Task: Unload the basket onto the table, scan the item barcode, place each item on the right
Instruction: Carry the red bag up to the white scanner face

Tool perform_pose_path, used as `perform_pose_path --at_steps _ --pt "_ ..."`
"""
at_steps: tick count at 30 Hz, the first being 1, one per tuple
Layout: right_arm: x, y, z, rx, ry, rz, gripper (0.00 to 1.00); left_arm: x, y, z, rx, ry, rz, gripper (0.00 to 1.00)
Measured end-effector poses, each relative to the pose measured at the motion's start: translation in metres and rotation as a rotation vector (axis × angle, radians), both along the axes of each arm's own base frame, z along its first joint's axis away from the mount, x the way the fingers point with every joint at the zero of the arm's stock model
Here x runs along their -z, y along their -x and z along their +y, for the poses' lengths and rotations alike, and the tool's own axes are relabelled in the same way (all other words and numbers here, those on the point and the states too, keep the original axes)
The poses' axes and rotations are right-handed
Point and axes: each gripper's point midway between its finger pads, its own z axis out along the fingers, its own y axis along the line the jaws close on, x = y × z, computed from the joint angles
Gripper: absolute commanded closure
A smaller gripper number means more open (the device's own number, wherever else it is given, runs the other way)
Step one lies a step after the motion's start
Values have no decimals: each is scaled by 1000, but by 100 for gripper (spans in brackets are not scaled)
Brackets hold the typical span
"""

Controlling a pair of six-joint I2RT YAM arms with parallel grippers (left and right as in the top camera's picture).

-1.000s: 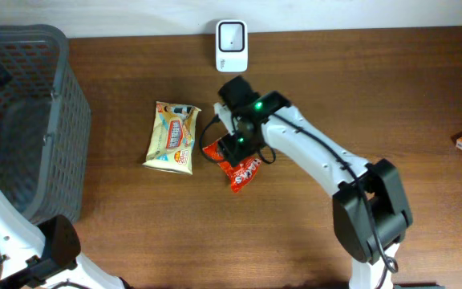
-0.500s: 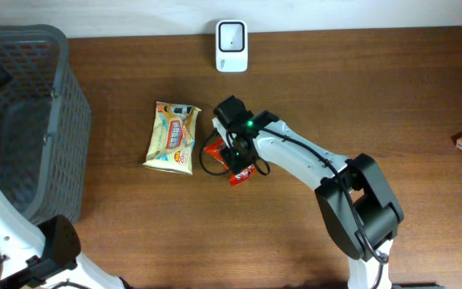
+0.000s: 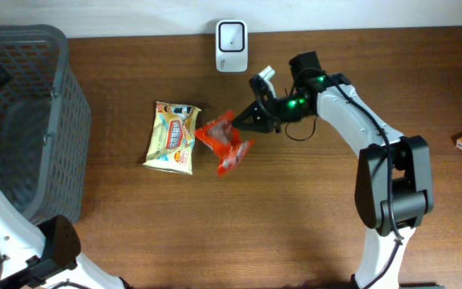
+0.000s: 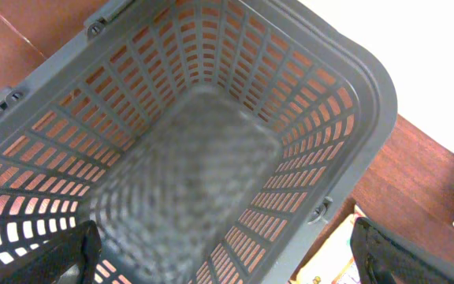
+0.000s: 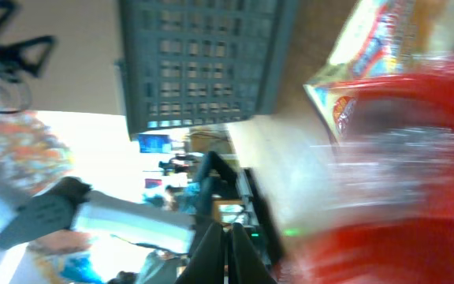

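Overhead: right jaws shut beside red packet (image 3: 224,143); left jaws wide apart over basket (image 4: 377,79).

The tabletop (image 3: 135,225) is dark brown wood with a fine grain and a low satin sheen. The basket (image 3: 70,120) at its left edge is matt grey plastic, moulded as a lattice. The red packet (image 3: 224,143) and the yellow packet (image 3: 173,136) are glossy, crinkled film. The scanner (image 3: 232,46) at the far edge is smooth white plastic, like the shell of the right arm (image 3: 351,112).
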Motion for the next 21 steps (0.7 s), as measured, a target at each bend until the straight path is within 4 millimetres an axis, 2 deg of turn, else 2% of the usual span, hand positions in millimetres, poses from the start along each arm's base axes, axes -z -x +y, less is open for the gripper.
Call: perform_pose_path --at_steps 3,4,5,6,7,8,9,10,11,12,13,15,17,18,20,21 --pt "-4 -4 -7 14 -21 4 96 0 0 0 0 0 0 1" --pt "3 -6 -8 25 16 -4 92 0 0 0 0 0 0 1" --pt "17 -10 -11 49 102 -14 85 0 0 0 0 0 0 1" --pt "30 -12 -14 68 181 -18 72 0 0 0 0 0 0 1" --pt "50 -15 -21 91 311 -27 63 0 0 0 0 0 0 1" --pt "62 -15 -26 100 388 -40 53 0 0 0 0 0 0 1" --pt "73 -16 -30 100 458 -64 39 0 0 0 0 0 0 1" --pt "88 -15 -32 89 568 -113 30 0 0 0 0 0 0 1" --pt "101 -13 -32 71 675 -158 27 0 0 0 0 0 0 1" --pt "112 -12 -35 66 787 -195 16 0 0 0 0 0 0 1" --pt "121 -11 -37 46 911 -254 1 0 0 0 0 0 0 1" --pt "127 -11 -30 11 1131 -415 2 0 0 0 0 0 0 1" --pt "120 -16 -19 8 1233 -536 1 0 0 0 0 0 0 1" --pt "114 -20 -11 19 1263 -600 7 0 0 0 0 0 0 1" --pt "107 -30 4 50 1282 -701 26 0 0 0 0 0 0 1" --pt "107 -30 5 54 1288 -711 26 0 0 0 0 0 0 1"
